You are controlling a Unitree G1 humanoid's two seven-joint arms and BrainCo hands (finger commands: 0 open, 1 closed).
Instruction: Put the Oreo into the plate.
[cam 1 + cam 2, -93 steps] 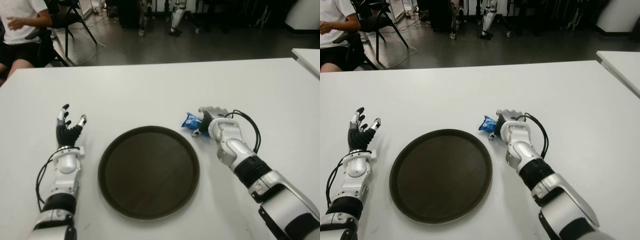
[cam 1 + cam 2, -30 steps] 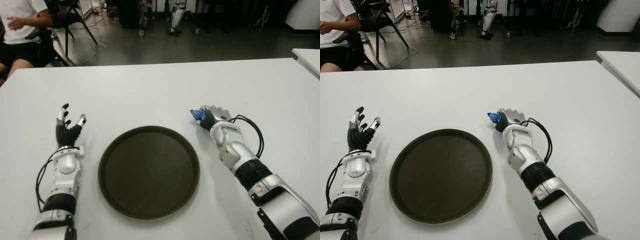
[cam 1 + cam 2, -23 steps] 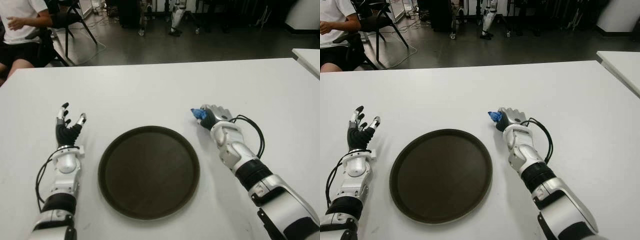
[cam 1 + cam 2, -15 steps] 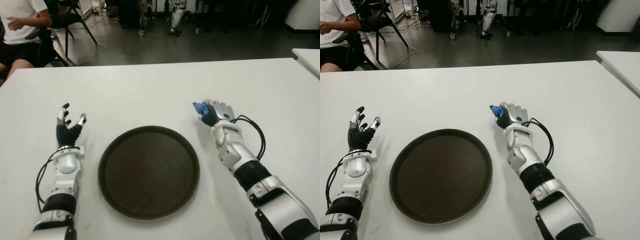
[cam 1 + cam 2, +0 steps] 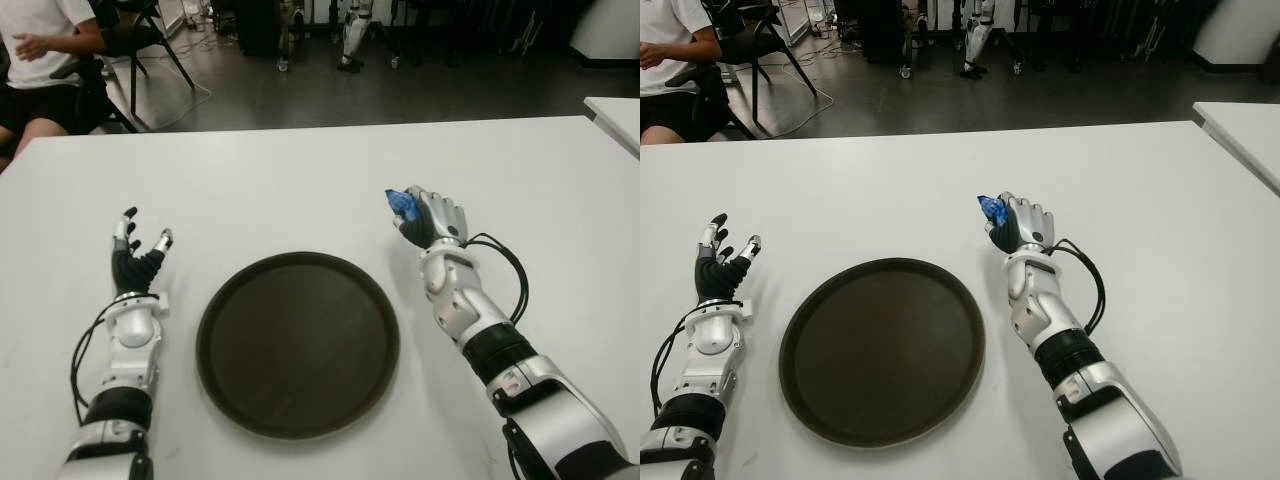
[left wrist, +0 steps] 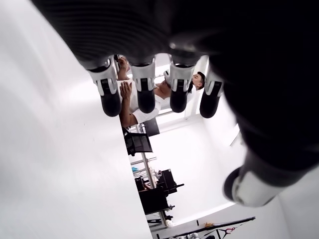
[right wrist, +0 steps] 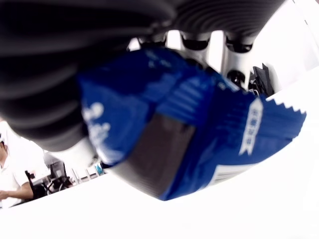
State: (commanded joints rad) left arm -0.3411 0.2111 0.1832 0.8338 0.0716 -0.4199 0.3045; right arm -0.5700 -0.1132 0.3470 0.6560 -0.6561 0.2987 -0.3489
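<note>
White table [image 5: 300,180], broad and bare-topped, with a dark floor beyond its far edge.

Plate [image 5: 298,343]: round, dark brown, raised rim, lying flat at the near centre of the table between the two arms; nothing in it.

Oreo [image 5: 404,205]: small blue wrapped packet, gripped in the right hand [image 5: 430,222], which shows beyond the plate's right rim and well clear of it. In the eye views only the packet's tip pokes out past the fingers. The right wrist view shows the blue wrapper [image 7: 189,134] close up with a serrated end, the dark fingers curled around it; the print on it is too blurred to read.

Left hand [image 5: 135,252]: left of the plate, fingers spread and pointing up, holding nothing. Whether it touches the table probably cannot be settled from these views.

Person [image 5: 40,60]: seated at the far left, white shirt, cut off by the frame edge.

Chair [image 5: 140,35]: dark, partly hidden beside the person.
</note>
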